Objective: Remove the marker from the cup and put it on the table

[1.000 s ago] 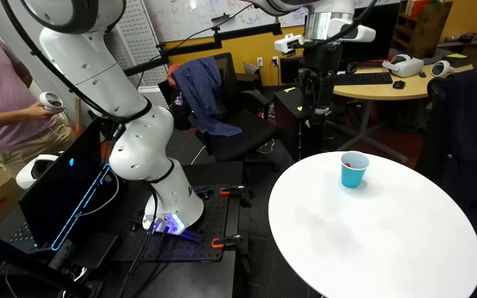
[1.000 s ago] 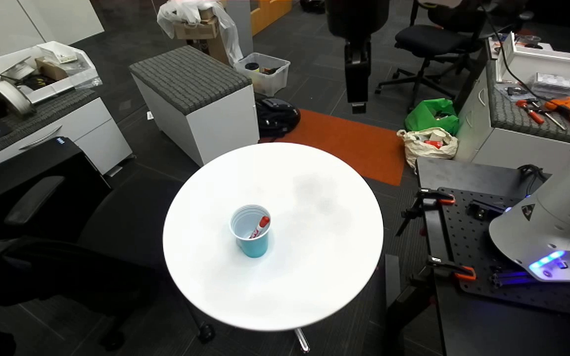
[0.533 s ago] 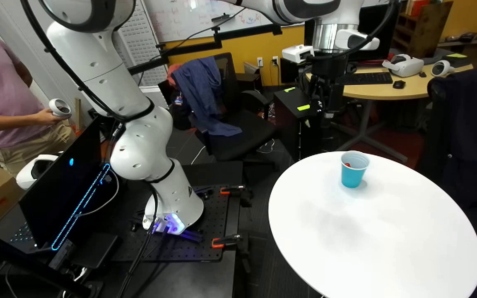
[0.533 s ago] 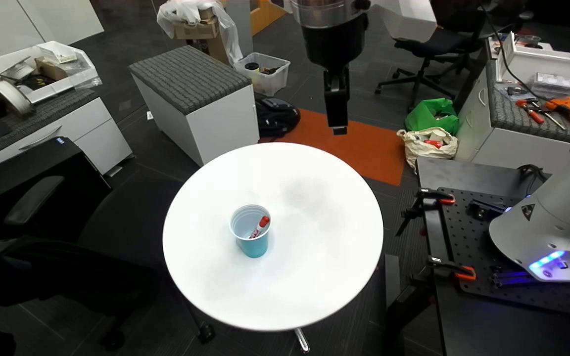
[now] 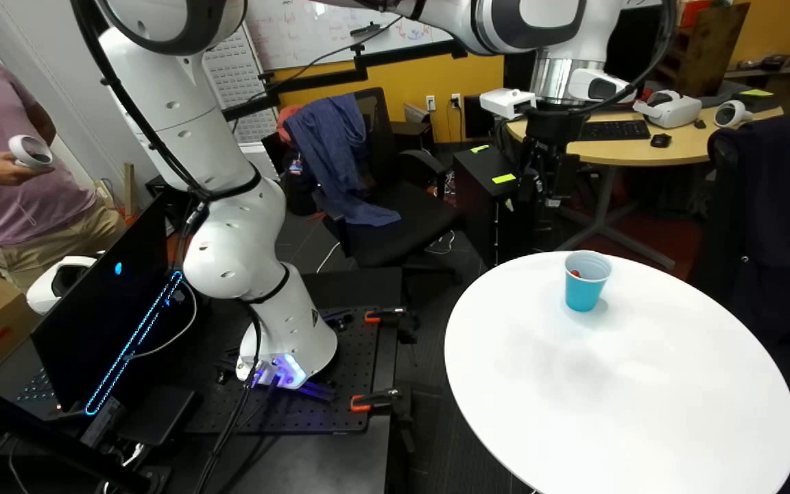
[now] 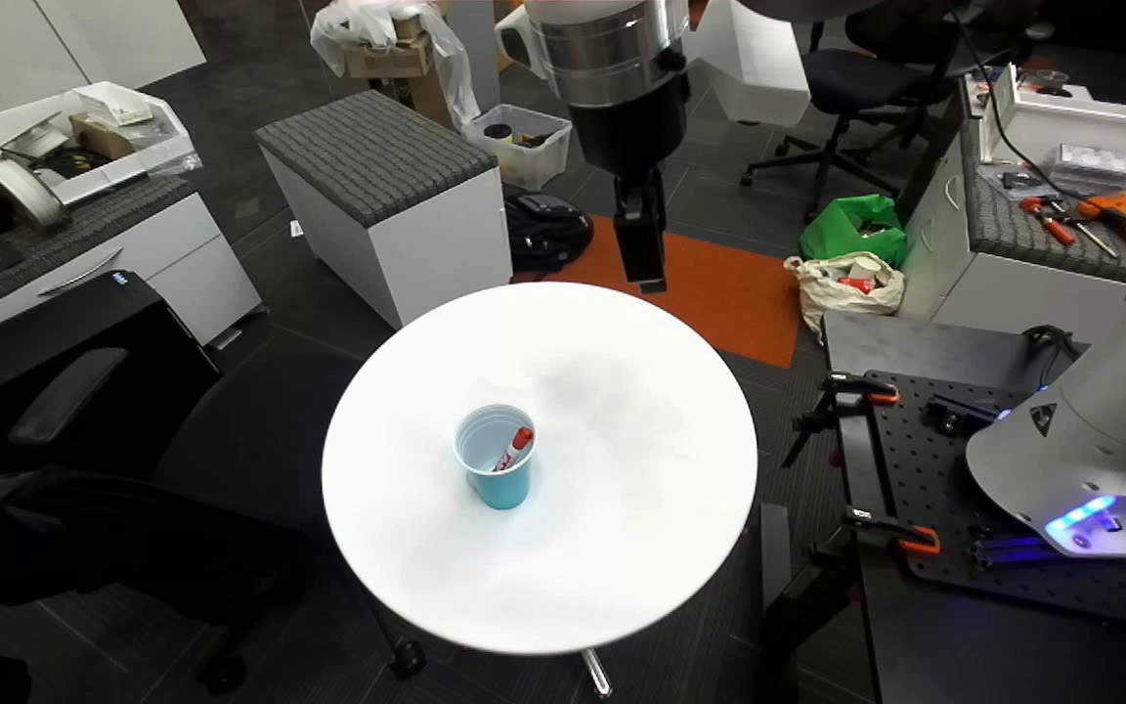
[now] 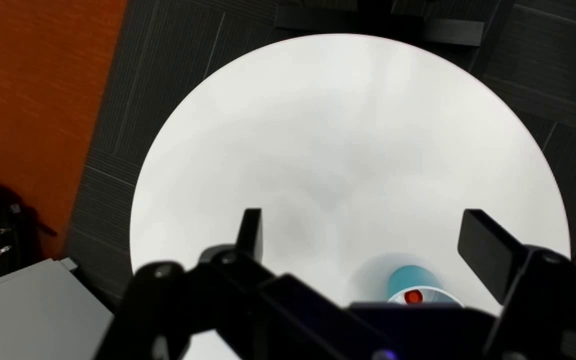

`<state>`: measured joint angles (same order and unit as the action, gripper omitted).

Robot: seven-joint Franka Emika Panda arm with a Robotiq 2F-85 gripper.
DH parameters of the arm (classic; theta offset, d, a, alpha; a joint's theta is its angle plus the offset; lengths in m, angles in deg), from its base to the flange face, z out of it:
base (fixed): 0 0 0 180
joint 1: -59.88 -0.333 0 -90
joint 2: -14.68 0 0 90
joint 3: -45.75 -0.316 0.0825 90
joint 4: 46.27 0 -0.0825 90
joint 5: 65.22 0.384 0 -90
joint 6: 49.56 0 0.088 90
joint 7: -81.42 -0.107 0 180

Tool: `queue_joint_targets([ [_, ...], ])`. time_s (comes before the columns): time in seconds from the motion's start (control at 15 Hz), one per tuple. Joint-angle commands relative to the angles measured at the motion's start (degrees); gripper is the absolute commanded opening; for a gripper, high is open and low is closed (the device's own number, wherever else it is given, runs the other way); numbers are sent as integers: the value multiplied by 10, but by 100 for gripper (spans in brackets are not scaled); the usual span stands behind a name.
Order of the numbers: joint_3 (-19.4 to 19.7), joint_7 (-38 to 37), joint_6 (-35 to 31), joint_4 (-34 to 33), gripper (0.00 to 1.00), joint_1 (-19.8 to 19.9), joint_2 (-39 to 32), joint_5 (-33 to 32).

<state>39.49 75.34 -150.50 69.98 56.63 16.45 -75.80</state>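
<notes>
The light-blue cup (image 6: pixel 502 491) stands upright on the round white table (image 6: pixel 612 577); it also shows in an exterior view (image 5: pixel 581 296). The red and white marker (image 6: pixel 512 452) leans inside the cup with its red end up near the rim. In the wrist view the cup (image 7: pixel 409 278) sits at the lower right, partly hidden by the gripper body, and the marker's red end (image 7: pixel 413 296) shows inside it. My gripper (image 7: pixel 362 232) is open and empty, with its fingers wide apart. In both exterior views it (image 5: pixel 550 199) hangs well above the table, apart from the cup.
The robot base stands on a black desk (image 6: pixel 925 636) beside the table. A black chair (image 5: pixel 402 213) with a blue cloth and a tan desk (image 5: pixel 628 147) are behind. A grey-topped cabinet (image 6: pixel 377 156) is near the table. A person (image 5: pixel 11 158) stands at the far side of the base.
The arm and gripper have moved lower and closer to the table: rightward and down in an exterior view, leftward and down in an exterior view. Cup and marker have not moved.
</notes>
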Motion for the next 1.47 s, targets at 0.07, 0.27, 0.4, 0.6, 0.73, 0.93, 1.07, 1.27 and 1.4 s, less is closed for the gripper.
queue_joint_targets([
  [0.07,5,0,1,-2,100,-6,0,0],
  [0.27,4,-2,1,-18,100,-7,-9,1],
  [0.4,2,-3,0,-33,100,-9,-22,0],
  [0.6,0,-5,10,-63,100,-15,-50,-4],
  [0.73,0,-3,17,-85,100,-19,-73,-4],
  [0.93,1,1,7,-112,100,-25,-108,-2],
  [1.07,2,1,6,-129,100,-28,-129,-2],
  [1.27,4,2,8,-154,100,-32,-159,2],
  [1.4,4,11,-2,-166,100,-32,-177,8],
])
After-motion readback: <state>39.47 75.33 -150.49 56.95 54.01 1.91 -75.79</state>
